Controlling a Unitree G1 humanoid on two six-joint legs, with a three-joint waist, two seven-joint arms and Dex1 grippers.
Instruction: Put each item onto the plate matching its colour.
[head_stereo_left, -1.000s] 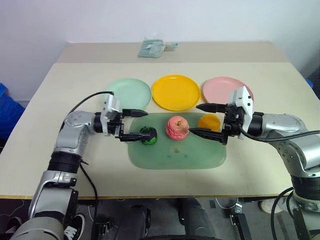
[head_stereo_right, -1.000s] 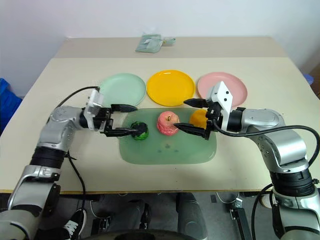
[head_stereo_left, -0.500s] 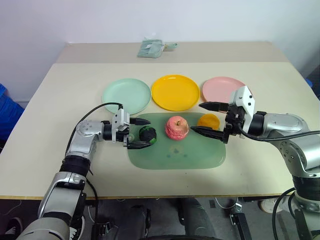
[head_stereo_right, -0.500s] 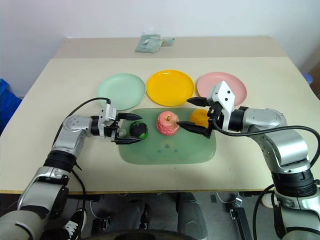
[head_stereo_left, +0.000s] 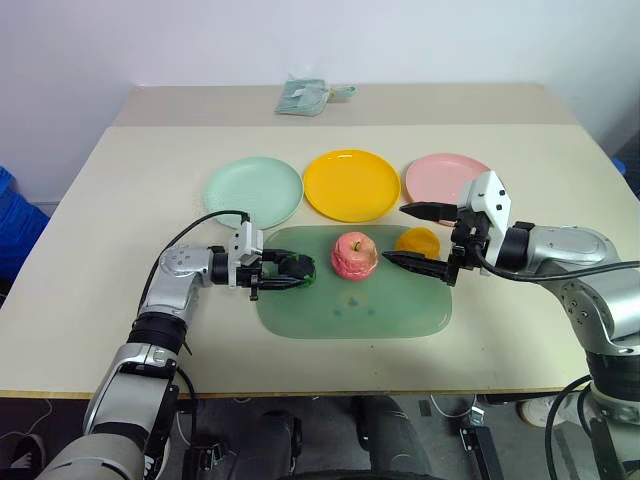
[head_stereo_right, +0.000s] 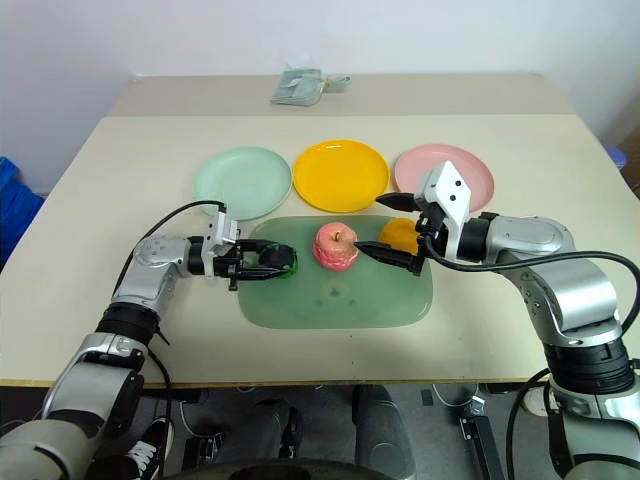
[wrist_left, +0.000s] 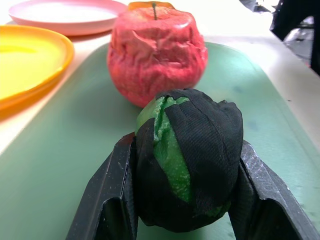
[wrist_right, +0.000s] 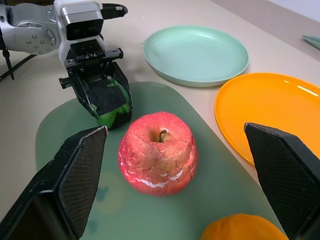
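Left wrist view: L gripper (wrist_left: 187, 200) now clamped on green lump (wrist_left: 187, 155), was wide apart before; R gripper (head_stereo_left: 417, 239) stays apart by pink apple (head_stereo_left: 354, 256).

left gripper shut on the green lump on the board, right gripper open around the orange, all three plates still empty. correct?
One thing is off: the right gripper is open above the orange, not around it; the right wrist view shows it. The rest holds: left gripper shut on the green lump on the board, and all three plates are empty.
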